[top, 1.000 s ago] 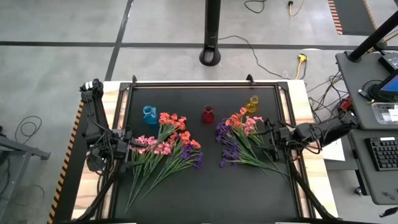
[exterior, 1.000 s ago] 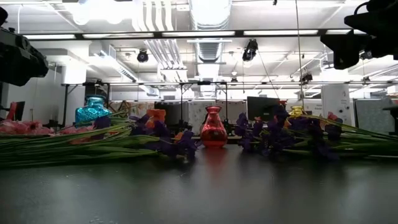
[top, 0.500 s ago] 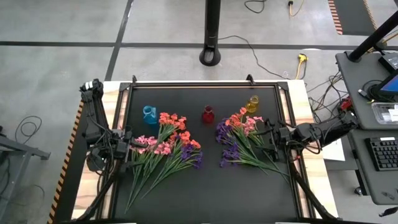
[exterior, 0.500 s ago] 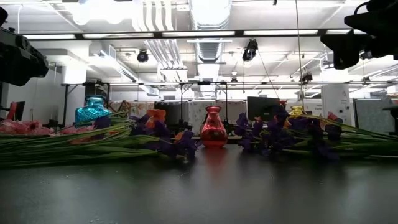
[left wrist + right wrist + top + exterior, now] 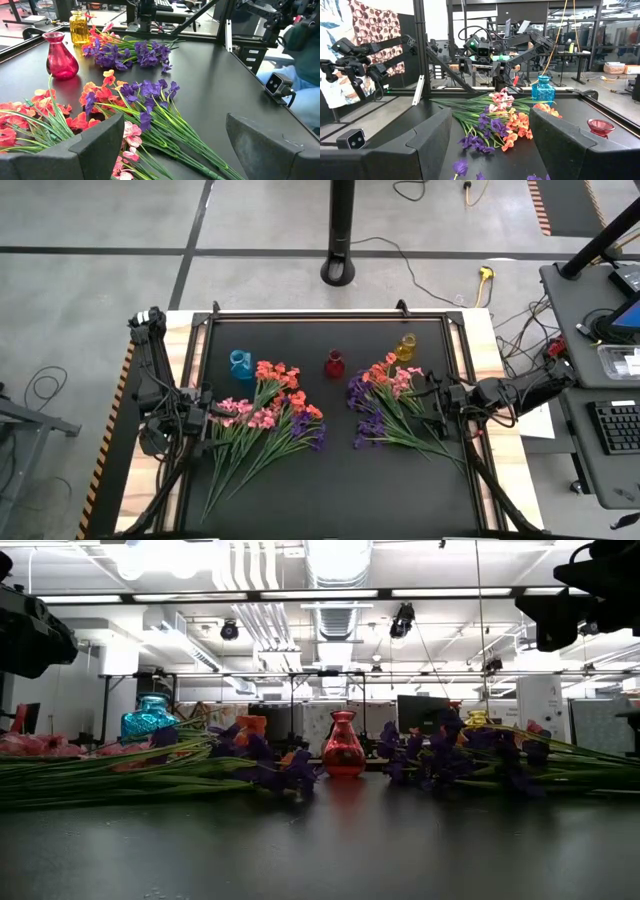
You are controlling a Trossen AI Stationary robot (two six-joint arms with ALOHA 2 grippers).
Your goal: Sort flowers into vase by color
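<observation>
Two heaps of flowers lie flat on the black table. The left heap mixes coral-red, pink and purple blossoms, and the right heap is mostly purple with some pink and coral. Near the far edge stand a blue vase, a red vase and a yellow vase. My left gripper hovers open at the left heap's left side, above the pink blossoms. My right gripper hovers open at the right heap's right side. Neither touches anything.
The table's raised frame borders the black surface. Bare table lies along the near edge and between the two heaps. In the low view the red vase stands in the middle, with the blue vase to one side.
</observation>
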